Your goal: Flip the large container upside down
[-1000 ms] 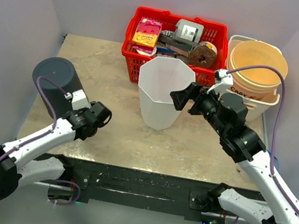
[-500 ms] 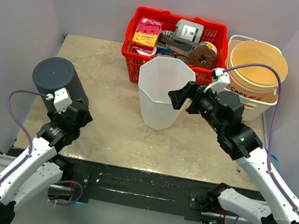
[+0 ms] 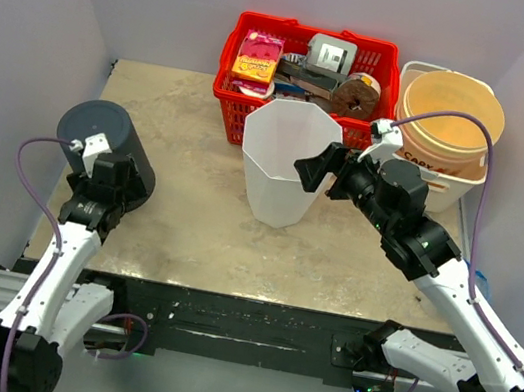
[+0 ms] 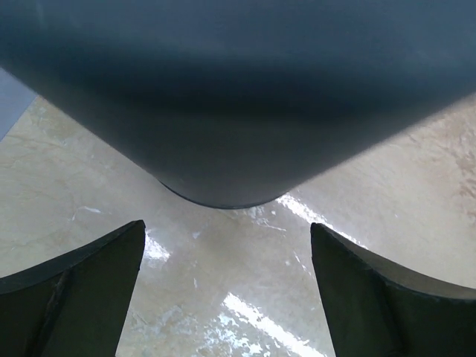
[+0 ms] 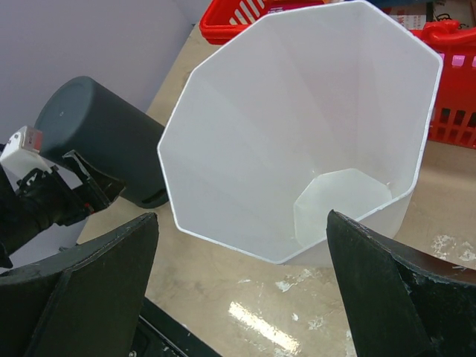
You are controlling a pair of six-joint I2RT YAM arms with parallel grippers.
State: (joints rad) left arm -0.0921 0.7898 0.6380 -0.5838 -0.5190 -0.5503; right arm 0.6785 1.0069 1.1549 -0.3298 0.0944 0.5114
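The white bin is an eight-sided container of plain white plastic. It tapers from a wide mouth down to a smaller eight-sided floor, which the right wrist view shows through the mouth. It stands upright at the middle of the worktop, mouth up and base on the surface, so its long axis is vertical.

Position: the rear of the bin is just in front of the red basket. A tan bucket sits to its right rear. A dark cylinder stands well apart at the left edge of the worktop.

Open room: bare worktop lies in front of the bin, up to the near edge, and to its left, between the bin and the dark cylinder.

The right gripper is at the right side of the bin's rim. Its jaws are wide apart. Whether they contact the rim cannot be determined.

The left gripper faces the dark cylinder, jaws apart, holding nothing.
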